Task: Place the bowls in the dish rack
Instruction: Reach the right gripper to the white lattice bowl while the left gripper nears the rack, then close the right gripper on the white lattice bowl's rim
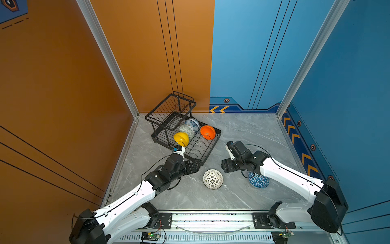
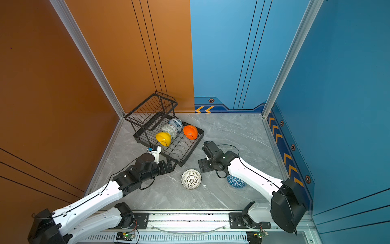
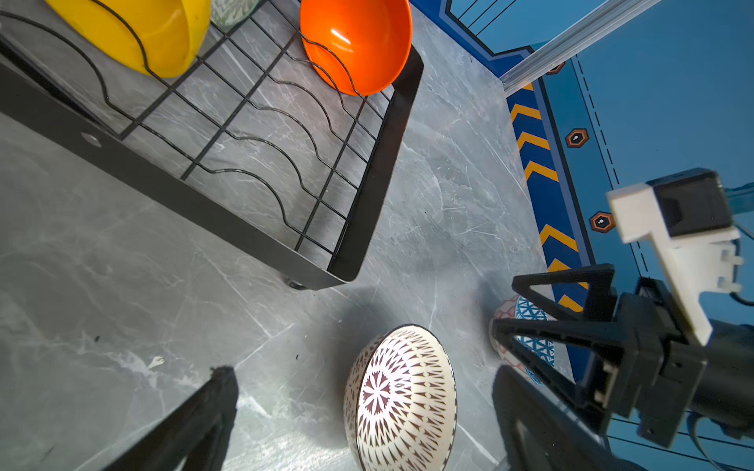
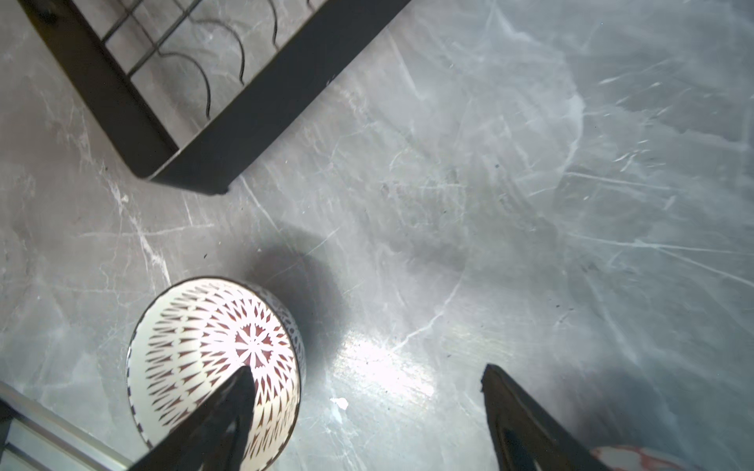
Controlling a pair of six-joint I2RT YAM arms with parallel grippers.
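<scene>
The dish rack [image 3: 261,248] is matt black metal wire and strip. The orange bowl [image 3: 359,40] and yellow bowl [image 3: 163,32] look glossy and smooth. The white lattice-patterned bowl [image 3: 404,399] appears glazed. The worktop [image 3: 449,183] is smooth grey marble-look stone, faintly shiny.

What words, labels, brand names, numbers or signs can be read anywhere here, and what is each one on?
No words, brand names or numbers are readable in any view.
Signs only: orange chevron arrows on the blue wall trim, with small hexagon emblems, no lettering.
White lattice-patterned bowl and dish rack: no labels showing.
Small circuit board with a green light: any print too small to read.
</scene>
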